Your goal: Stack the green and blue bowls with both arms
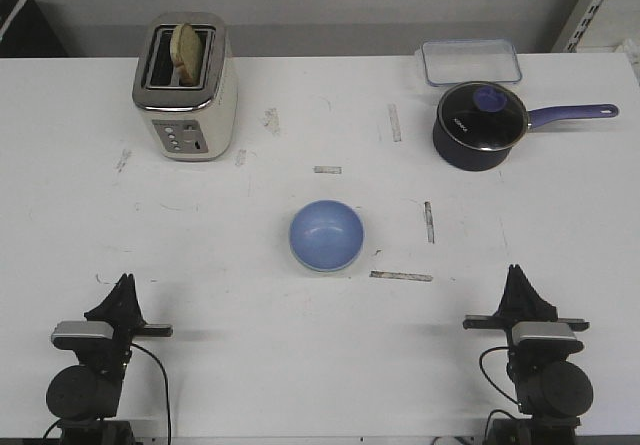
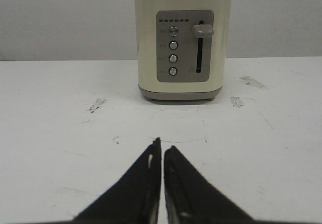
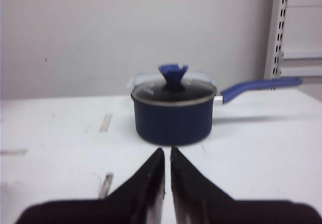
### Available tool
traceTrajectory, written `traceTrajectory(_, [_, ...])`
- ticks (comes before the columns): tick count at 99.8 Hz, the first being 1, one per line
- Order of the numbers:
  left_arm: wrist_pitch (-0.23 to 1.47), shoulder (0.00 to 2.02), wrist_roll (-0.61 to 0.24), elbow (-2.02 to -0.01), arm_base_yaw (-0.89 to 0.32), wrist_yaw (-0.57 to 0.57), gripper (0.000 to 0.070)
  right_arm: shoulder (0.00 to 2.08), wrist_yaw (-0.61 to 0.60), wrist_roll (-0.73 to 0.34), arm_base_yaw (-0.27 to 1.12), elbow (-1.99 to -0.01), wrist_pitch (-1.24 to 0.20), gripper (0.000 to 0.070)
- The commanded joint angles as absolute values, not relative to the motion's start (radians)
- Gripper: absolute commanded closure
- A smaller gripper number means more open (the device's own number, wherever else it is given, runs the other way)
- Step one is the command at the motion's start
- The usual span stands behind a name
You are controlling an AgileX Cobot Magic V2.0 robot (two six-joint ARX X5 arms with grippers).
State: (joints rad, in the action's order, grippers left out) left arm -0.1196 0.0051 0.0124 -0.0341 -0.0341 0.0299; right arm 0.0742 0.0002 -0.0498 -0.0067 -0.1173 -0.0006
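The glossy light-blue round bowl [image 1: 326, 234] is seen mid-tabletop, apparently nested in a pale green one, roughly equally far from the clenched, empty left fingers [image 1: 123, 287] and right fingers [image 1: 520, 275].

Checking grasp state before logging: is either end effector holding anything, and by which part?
Nothing is held. The left end effector and right end effector are both shut on nothing, near the table's front edge, well apart from the blue bowl at the centre.
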Motion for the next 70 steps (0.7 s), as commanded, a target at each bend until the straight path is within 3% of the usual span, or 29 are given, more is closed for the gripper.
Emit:
traceTrajectory(1, [-0.132, 0.003, 0.015, -0.012, -0.035, 0.033, 0.0699, 0.051, -0.002, -0.047, -0.006, -0.082, 0.023, 0.0687])
traceTrajectory(70, [-0.132, 0.003, 0.015, -0.012, -0.035, 0.033, 0.0699, 0.001, -0.002, -0.049, -0.006, -0.012, 0.081, 0.0687])
